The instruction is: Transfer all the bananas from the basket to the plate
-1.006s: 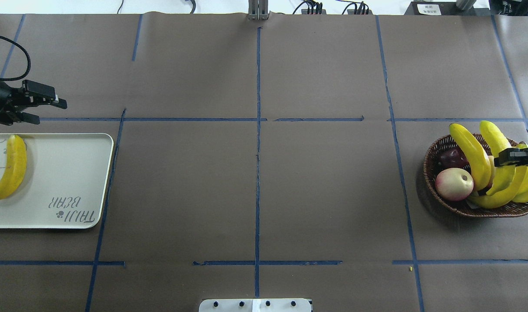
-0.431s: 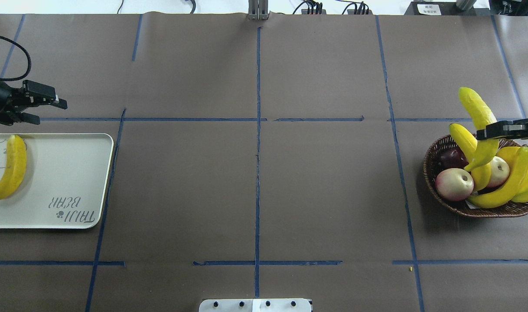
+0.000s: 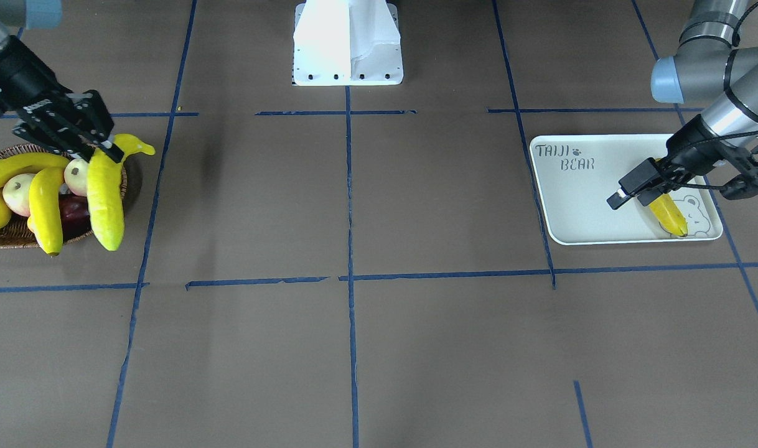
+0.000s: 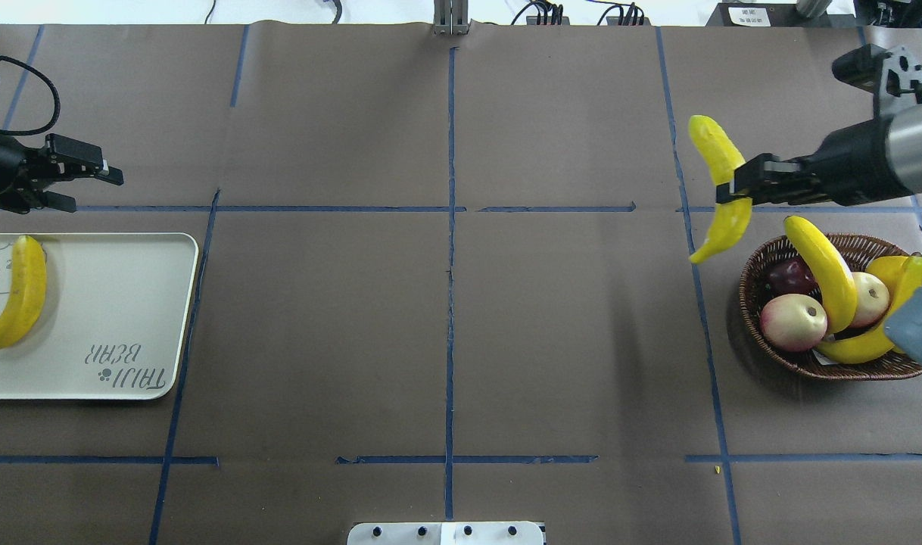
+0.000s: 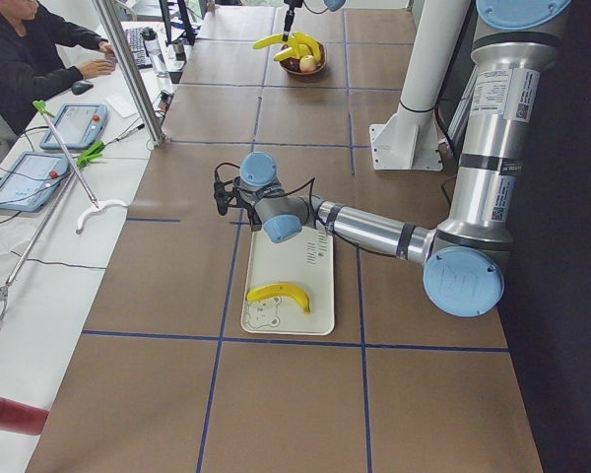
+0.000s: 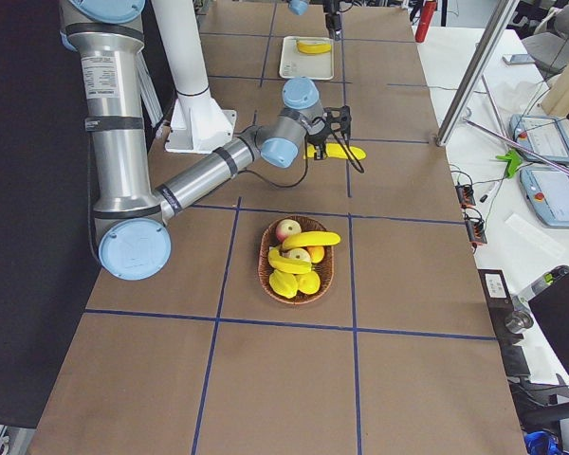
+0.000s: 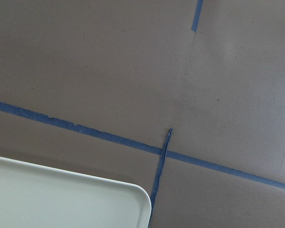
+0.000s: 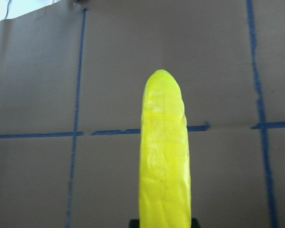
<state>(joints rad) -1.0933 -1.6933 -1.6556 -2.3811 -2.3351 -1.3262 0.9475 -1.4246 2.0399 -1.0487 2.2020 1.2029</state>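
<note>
Mainly at risk: the held banana (image 4: 709,147), pinched across its middle by the right gripper (image 4: 730,188), both ends free, in the air just past the basket (image 4: 847,369).
Likely cause of a slip: smooth, curved skin in a narrow pinch. A quick swing could, I judge, let it pivot or slide out.
Distance problem: the plate (image 4: 128,303) sits at the opposite end of the table, well apart. One arm may not reach that far, so a hand-over or a set-down midway looks probable, and either is a chance to drop it.
Left gripper (image 4: 90,191): jaws parted, holding nothing, hovering just beyond the plate's far rim.
Landing spot: the banana on the plate (image 4: 18,295) lies along its outer end. The rest shows bare, so crowding is a small worry.
In the basket: a propped banana (image 4: 823,265) leaning over the rim and a curved banana (image 4: 866,344) on the near side, partly hidden by the right arm's elbow.
Neighbours: a peach (image 4: 792,322), a second pale fruit (image 4: 871,299) and a dark red fruit (image 4: 790,276). They could roll when a banana is pulled.
In the way: between basket and plate, only brown paper (image 4: 567,333) and blue tape lines (image 4: 450,303) show.
</note>
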